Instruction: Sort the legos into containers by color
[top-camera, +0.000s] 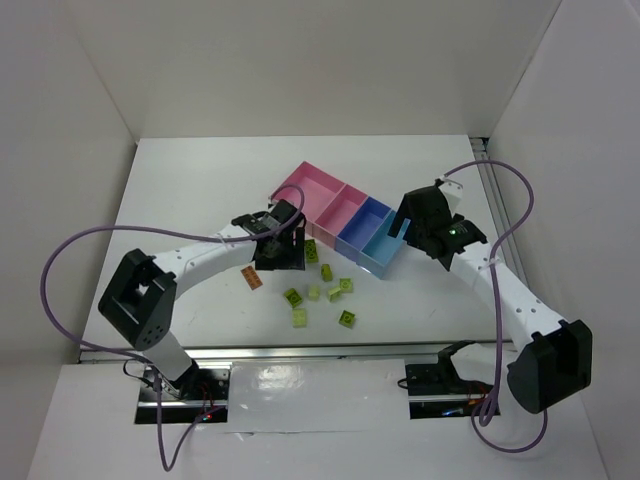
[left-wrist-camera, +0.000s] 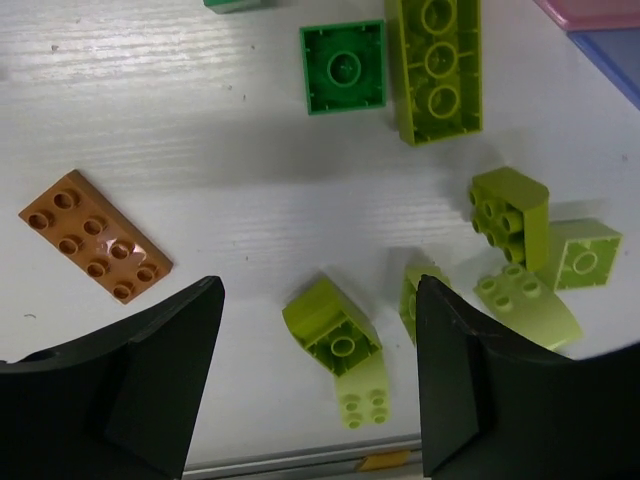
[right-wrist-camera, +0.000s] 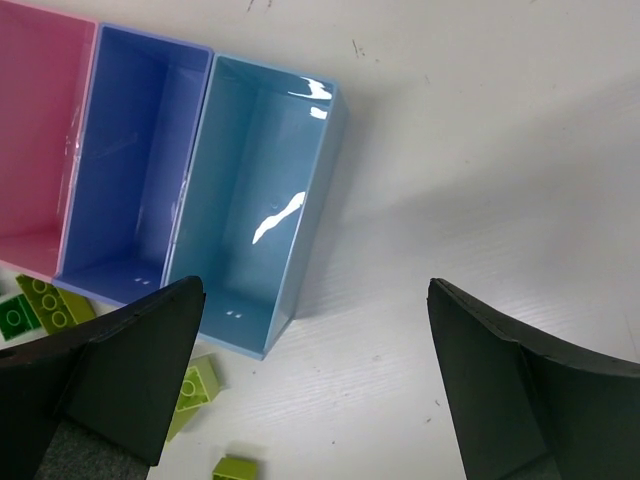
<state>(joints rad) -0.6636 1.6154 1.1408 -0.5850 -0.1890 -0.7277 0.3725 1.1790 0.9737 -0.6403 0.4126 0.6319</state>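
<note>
Left wrist view: left pincer (left-wrist-camera: 320, 290) spread, pinching nothing, hanging low over the legos (top-camera: 320, 285). These lie loose on the surface (left-wrist-camera: 200, 130) just off the containers (top-camera: 345, 215), on the side toward the arm bases.

- A curved lime brick (left-wrist-camera: 332, 328) sits between the jaws, with a small lime piece (left-wrist-camera: 362, 408) touching it. Another lime brick (left-wrist-camera: 412, 300) lies just beside the right jaw.
- Risk: closing here may catch two pieces at once, or shove the neighbour aside. The rounded top looks likely to slip from the pads.
- A dark green brick (left-wrist-camera: 344, 67) and a long lime brick (left-wrist-camera: 438, 65) lie side by side, closer to the containers. A careless sweep could push both into the same bin and mix the colours.
- The orange brick (left-wrist-camera: 95, 250) lies alone, well apart from the lime cluster, so it looks the safer pick.

Right wrist view: right pincer (right-wrist-camera: 315, 290) spread wide and empty, hovering at the light blue bin (right-wrist-camera: 250, 200), the end bin of the containers. Both blue bins show bare. If the left arm carries a brick to that end, the two arms could clash.
</note>
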